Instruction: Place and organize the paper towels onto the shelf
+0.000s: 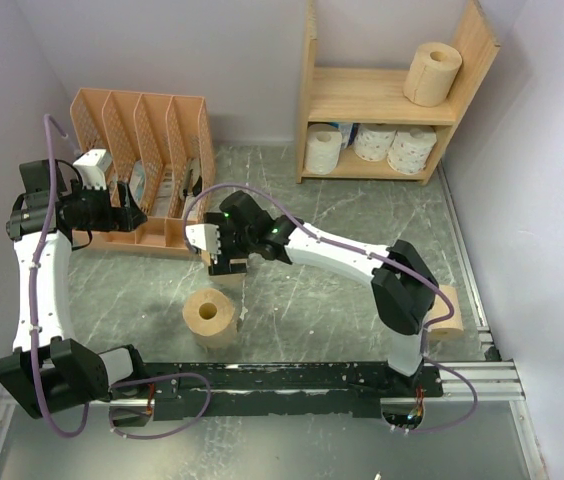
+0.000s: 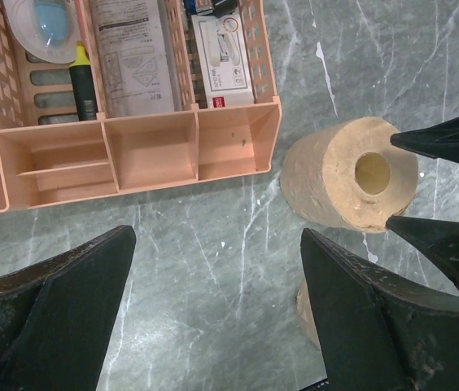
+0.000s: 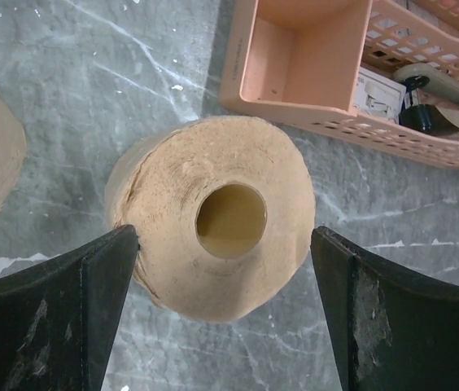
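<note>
A tan paper towel roll (image 3: 213, 220) stands on end on the marble table, core hole up. My right gripper (image 3: 223, 269) is open and straddles it: the left finger touches the roll's side and the right finger stands a sliver off. The same roll (image 2: 343, 175) appears in the left wrist view. My left gripper (image 2: 213, 301) hangs open over bare table beside it, holding nothing. A second tan roll (image 1: 209, 316) stands nearer the arms, and a third (image 1: 449, 310) sits behind the right arm. On the wooden shelf (image 1: 382, 95), one tan roll (image 1: 432, 72) lies on the upper tier and three white rolls (image 1: 375, 141) on the lower.
The orange-pink file organizer (image 1: 142, 130) stands at the back left, close to my left gripper (image 1: 137, 215) and just beyond the straddled roll. It holds papers, a stapler box and a pen. White walls close in the table on three sides.
</note>
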`<action>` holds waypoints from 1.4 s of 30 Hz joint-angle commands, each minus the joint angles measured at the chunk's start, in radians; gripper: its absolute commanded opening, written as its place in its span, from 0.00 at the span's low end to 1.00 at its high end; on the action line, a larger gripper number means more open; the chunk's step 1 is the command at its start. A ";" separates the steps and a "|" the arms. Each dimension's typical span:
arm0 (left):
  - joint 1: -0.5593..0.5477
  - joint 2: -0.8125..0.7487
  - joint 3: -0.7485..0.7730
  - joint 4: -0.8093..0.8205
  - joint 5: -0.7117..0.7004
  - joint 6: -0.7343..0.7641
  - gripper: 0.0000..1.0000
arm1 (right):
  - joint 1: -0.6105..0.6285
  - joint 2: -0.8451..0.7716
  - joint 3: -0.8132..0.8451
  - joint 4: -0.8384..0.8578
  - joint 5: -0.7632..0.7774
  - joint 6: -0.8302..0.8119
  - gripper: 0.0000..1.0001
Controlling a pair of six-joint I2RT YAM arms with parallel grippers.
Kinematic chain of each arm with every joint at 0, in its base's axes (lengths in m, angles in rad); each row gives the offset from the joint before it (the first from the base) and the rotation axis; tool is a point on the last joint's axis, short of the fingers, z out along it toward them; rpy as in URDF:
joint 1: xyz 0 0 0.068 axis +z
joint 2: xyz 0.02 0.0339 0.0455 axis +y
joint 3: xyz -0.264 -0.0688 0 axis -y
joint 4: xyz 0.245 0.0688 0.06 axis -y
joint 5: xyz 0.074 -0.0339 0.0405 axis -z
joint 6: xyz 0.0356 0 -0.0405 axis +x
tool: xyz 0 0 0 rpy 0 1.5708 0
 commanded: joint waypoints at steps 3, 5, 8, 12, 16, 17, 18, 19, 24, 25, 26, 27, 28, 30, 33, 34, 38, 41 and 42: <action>0.010 -0.020 -0.008 -0.014 0.026 0.012 0.95 | 0.030 0.068 0.068 -0.077 0.008 -0.014 0.88; 0.011 -0.016 -0.005 -0.013 0.027 0.012 0.95 | 0.037 0.078 0.079 -0.078 0.002 -0.010 0.88; 0.010 -0.015 -0.004 -0.013 0.024 0.013 0.95 | 0.045 0.093 0.106 -0.099 0.008 -0.008 0.87; 0.011 -0.016 -0.009 -0.012 0.021 0.013 0.95 | 0.044 0.082 0.120 -0.108 0.032 -0.019 0.87; 0.010 -0.019 -0.015 -0.011 0.018 0.014 0.95 | 0.040 0.049 0.142 -0.139 0.061 -0.020 0.87; 0.011 -0.018 -0.014 -0.012 0.018 0.013 0.95 | 0.039 0.041 0.154 -0.157 0.058 -0.016 0.87; 0.010 -0.018 -0.013 -0.012 0.019 0.013 0.95 | 0.038 0.034 0.166 -0.179 0.050 -0.012 0.87; 0.010 -0.018 -0.012 -0.013 0.021 0.012 0.95 | 0.038 0.028 0.177 -0.203 0.038 -0.009 0.87; 0.011 -0.014 -0.004 -0.014 0.026 0.010 0.95 | 0.034 0.005 0.205 -0.287 -0.047 0.002 0.87; 0.011 -0.013 -0.004 -0.015 0.025 0.011 0.95 | 0.033 0.002 0.204 -0.295 -0.066 0.006 0.87; 0.010 -0.012 -0.005 -0.015 0.025 0.011 0.95 | 0.033 0.000 0.203 -0.302 -0.089 0.014 0.87; 0.010 -0.012 -0.006 -0.014 0.024 0.012 0.95 | 0.033 0.001 0.203 -0.308 -0.104 0.023 0.87; 0.011 -0.013 -0.007 -0.015 0.023 0.012 0.95 | 0.034 0.002 0.203 -0.312 -0.114 0.035 0.87; 0.011 -0.014 -0.009 -0.016 0.020 0.012 0.95 | 0.036 -0.003 0.204 -0.323 -0.133 0.059 0.86; 0.010 -0.018 -0.014 -0.017 0.016 0.012 0.95 | 0.057 -0.025 0.192 -0.331 -0.150 0.094 0.84; 0.010 -0.018 -0.015 -0.016 0.015 0.012 0.95 | 0.068 -0.040 0.181 -0.329 -0.153 0.099 0.83; 0.010 -0.013 -0.015 -0.011 0.020 0.007 0.95 | 0.116 -0.108 0.095 -0.306 -0.168 0.104 0.84; 0.010 -0.004 -0.011 -0.014 0.018 0.007 0.95 | 0.152 -0.123 0.089 -0.348 -0.197 0.126 0.84; 0.010 -0.004 -0.011 -0.014 0.017 0.008 0.95 | 0.167 -0.131 0.084 -0.356 -0.192 0.136 0.84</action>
